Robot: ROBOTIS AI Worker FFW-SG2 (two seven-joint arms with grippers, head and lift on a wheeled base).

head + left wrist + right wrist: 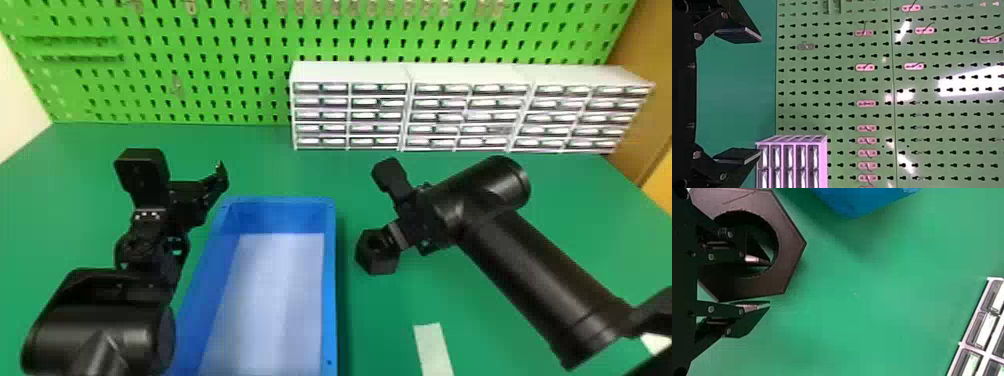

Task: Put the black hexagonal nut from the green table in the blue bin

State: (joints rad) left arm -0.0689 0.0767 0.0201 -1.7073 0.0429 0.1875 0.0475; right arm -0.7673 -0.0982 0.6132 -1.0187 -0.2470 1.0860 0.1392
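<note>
The black hexagonal nut [376, 260] rests on the table at the end of my right gripper [395, 237], just right of the blue bin [330, 280]. In the right wrist view, my right gripper [764, 284] is shut on the wall of the nut [791, 246], one finger inside its hole and the other against an outer side. My left gripper [200, 195] stands over the bin's far left corner. Its fingers are wide apart with nothing between them in the left wrist view, where the left gripper [737, 96] faces the pegboard.
White drawer units [410, 107] stand along the back of the green table [260, 165], in front of a green pegboard [210, 65]. A pale strip [433, 350] lies on the table near the front, right of the bin. White material covers the bin's floor.
</note>
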